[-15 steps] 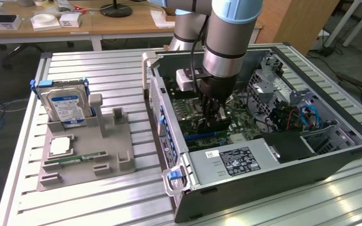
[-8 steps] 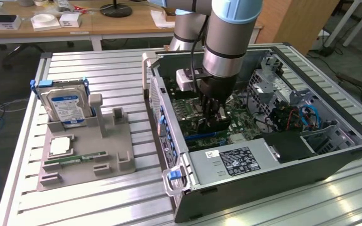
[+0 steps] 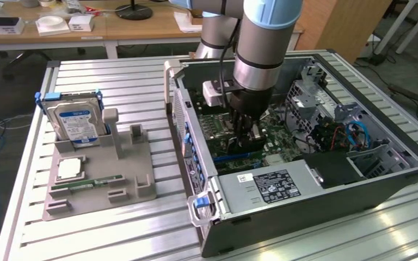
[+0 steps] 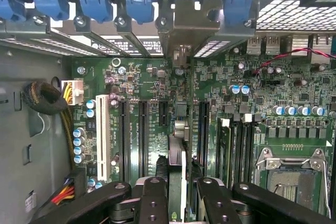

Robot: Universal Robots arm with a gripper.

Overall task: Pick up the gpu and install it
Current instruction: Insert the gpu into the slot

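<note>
My gripper [image 3: 243, 137] reaches down into the open computer case [image 3: 303, 212], over the green motherboard [image 3: 220, 128]. It is shut on the gpu [image 4: 178, 132], a thin dark card seen edge-on between the black fingers [image 4: 157, 187]. The card stands upright over the dark expansion slots of the motherboard [image 4: 142, 77]. Its metal bracket [image 4: 185, 20] sits at the case's rear slot openings, beside the blue retainer clips [image 4: 94, 1]. Whether the card's edge sits in a slot I cannot tell. In the exterior view the gpu [image 3: 243, 145] shows as a dark piece below the gripper.
A grey parts tray [image 3: 133, 163] on the exterior view's left holds a hard drive [image 3: 76, 120], a memory stick [image 3: 85, 184] and a square chip [image 3: 71, 169]. The power supply [image 3: 267, 187], drive cage [image 3: 314, 92], white slot [image 4: 103, 140] and processor socket [image 4: 294, 177] surround the gripper.
</note>
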